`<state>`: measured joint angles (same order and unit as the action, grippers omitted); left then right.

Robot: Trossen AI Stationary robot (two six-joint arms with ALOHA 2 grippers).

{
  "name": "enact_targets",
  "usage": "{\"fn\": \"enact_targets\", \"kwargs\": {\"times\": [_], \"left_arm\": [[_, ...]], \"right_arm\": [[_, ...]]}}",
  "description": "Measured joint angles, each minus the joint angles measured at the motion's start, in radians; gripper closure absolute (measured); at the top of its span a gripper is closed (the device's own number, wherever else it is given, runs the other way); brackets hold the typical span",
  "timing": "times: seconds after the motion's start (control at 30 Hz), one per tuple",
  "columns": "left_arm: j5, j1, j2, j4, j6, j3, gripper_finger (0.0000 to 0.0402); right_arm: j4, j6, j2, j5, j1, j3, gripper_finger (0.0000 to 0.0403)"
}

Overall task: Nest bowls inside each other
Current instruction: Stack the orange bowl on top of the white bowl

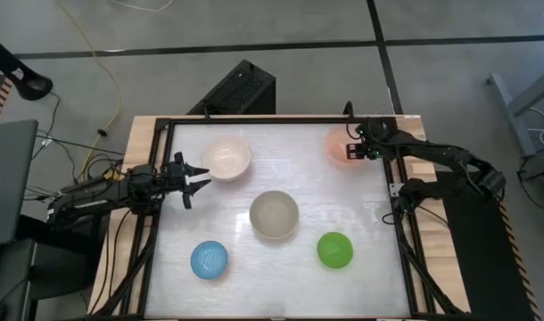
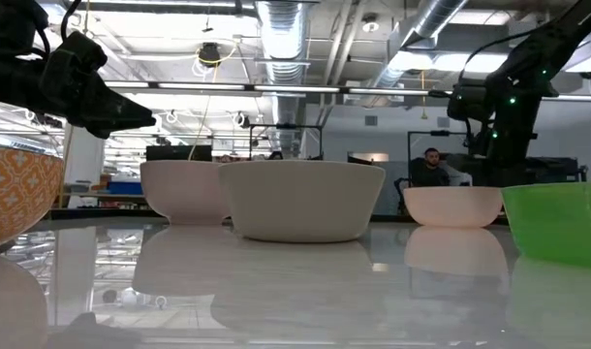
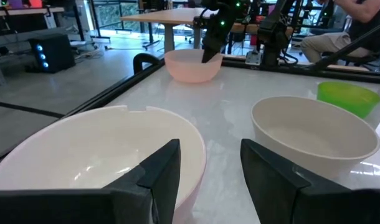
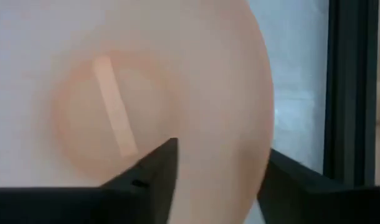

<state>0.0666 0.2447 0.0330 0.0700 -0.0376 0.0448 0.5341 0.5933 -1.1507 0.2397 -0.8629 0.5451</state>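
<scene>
Reaching into the salmon bowl (image 1: pixel 338 144) at the far right corner of the table (image 1: pixel 361 285), your right gripper (image 1: pixel 351 151) straddles that bowl's rim: in the right wrist view one finger sits inside over the bowl's floor and the other outside the wall, with the jaws apart and not yet pinching. So the step in hand looks like the first pick, taking the salmon bowl by its rim.

Next, you need to close on the wall firmly enough that the thin, slick plastic does not slip, then lift it clear and carry it toward the white bowl (image 1: pixel 226 159), which looks the largest and so the likely base of the stack. Nothing is nested yet; all five bowls stand apart and upright.

Taking the grey bowl (image 1: pixel 274 214) in the middle of the table as your landmark: the white bowl stands beyond it to the left, the salmon bowl beyond it to the far right, the blue bowl (image 1: pixel 209 259) nearer and to the left, the green bowl (image 1: pixel 334 250) nearer and to the right.

Your left gripper (image 1: pixel 199 176) waits just left of the white bowl, fingers spread, holding nothing.

The bowls are round and, except for the patterned blue one, plain and smooth-walled, with glossy surfaces that mirror in the shiny tabletop.
</scene>
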Motion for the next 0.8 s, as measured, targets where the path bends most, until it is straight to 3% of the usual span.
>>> {"fn": "enact_targets", "kwargs": {"times": [0.2, 0.27, 0.57, 0.8], "left_arm": [[0.000, 0.000, 0.000, 0.000, 0.000, 0.000, 0.0244], [0.001, 0.000, 0.000, 0.000, 0.000, 0.000, 0.0244], [0.001, 0.000, 0.000, 0.000, 0.000, 0.000, 0.0244], [0.001, 0.000, 0.000, 0.001, 0.000, 0.000, 0.0244]], "right_arm": [[-0.009, -0.008, 0.000, 0.042, -0.004, 0.000, 0.0358], [-0.032, -0.004, 0.007, 0.043, -0.004, 0.002, 0.0386], [-0.030, 0.009, 0.078, -0.008, 0.023, 0.093, 0.0396], [-0.086, 0.028, 0.109, 0.002, 0.172, 0.236, 0.0396]]}}
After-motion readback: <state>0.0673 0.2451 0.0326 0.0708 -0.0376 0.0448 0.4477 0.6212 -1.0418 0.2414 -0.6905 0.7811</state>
